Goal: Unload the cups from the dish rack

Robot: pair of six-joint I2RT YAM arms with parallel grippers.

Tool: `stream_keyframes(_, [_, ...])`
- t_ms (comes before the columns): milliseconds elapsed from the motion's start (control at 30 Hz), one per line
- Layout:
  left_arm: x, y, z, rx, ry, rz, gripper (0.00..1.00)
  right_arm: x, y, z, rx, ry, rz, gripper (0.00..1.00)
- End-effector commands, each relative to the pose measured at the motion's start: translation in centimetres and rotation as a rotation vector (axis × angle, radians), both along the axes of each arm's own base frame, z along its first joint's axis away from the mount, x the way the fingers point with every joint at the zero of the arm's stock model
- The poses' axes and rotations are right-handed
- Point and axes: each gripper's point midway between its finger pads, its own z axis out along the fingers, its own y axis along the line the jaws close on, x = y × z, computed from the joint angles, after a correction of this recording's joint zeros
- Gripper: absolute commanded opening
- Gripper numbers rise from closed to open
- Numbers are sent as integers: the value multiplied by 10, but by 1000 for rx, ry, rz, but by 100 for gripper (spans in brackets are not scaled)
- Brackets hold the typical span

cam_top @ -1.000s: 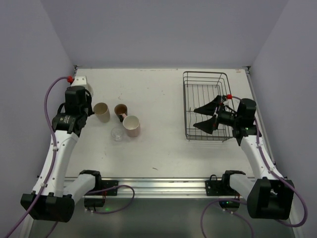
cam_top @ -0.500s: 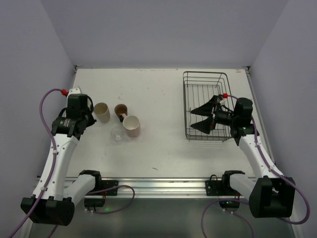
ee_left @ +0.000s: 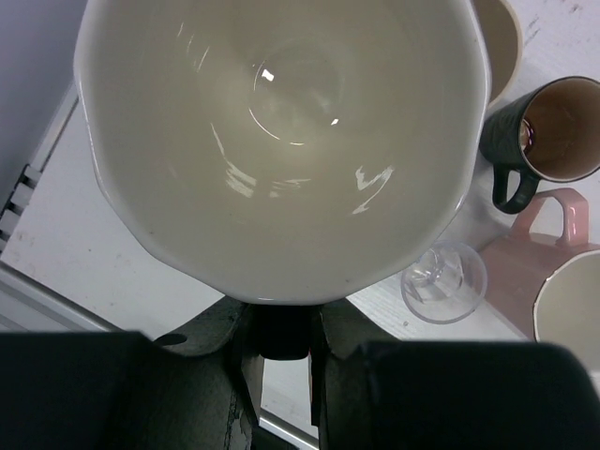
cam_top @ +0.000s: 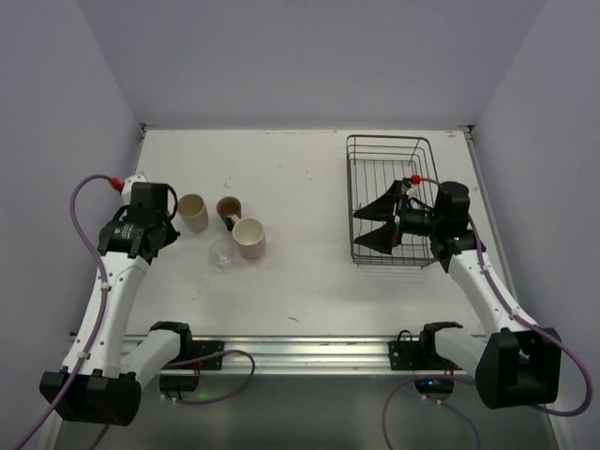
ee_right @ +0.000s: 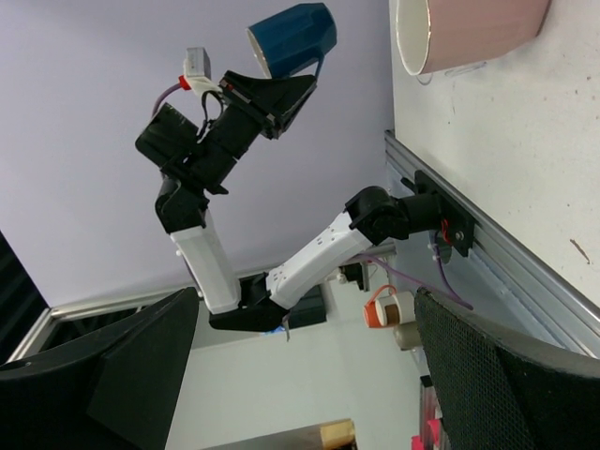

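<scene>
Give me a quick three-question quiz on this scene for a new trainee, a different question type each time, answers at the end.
1. True or false: the right gripper is shut on a cup.
2. Multiple choice: what does the left gripper hold? A) pale pink cup B) blue mug C) clear glass
3. Short answer: how many cups sit on the table?

Key: 1 false, its jaws are wide open; 2 B; 3 four.

Left gripper [ee_right: 284,82] pulled back toward its base; right gripper [cam_top: 357,232] slid left
</scene>
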Motion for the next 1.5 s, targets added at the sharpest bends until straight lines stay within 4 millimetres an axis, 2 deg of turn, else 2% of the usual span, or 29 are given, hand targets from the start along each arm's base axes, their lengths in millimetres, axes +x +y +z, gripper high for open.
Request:
stream_keyframes(0, [8, -8, 0, -93, -66, 62, 0, 1, 2, 18, 0, -65, 28, 99])
stream_keyframes(333, [2, -13, -26, -140, -41, 99, 0, 0, 4, 13, 2, -30, 44, 99])
stream_keyframes(433, [4, -13, -27, -141, -48, 99, 0, 0, 4, 12, 1, -28, 43, 99])
stream_keyframes(533, [4, -16, -37, -159, -40, 100, 0, 0, 4, 13, 3, -31, 46, 99])
stream_keyframes(567, [1, -17, -46, -163, -23, 104, 0, 1, 4, 13, 3, -30, 46, 99])
stream_keyframes(800, [5, -16, -63, -160, -19, 110, 0, 1, 4, 11, 2, -25, 47, 99])
stream_keyframes(1067, [7, -15, -74, -146, -5, 102, 0, 1, 4, 12, 3, -25, 48, 99])
stream_keyframes(1467, [20, -21, -96, -167, 30, 87, 0, 1, 4, 10, 3, -21, 48, 99])
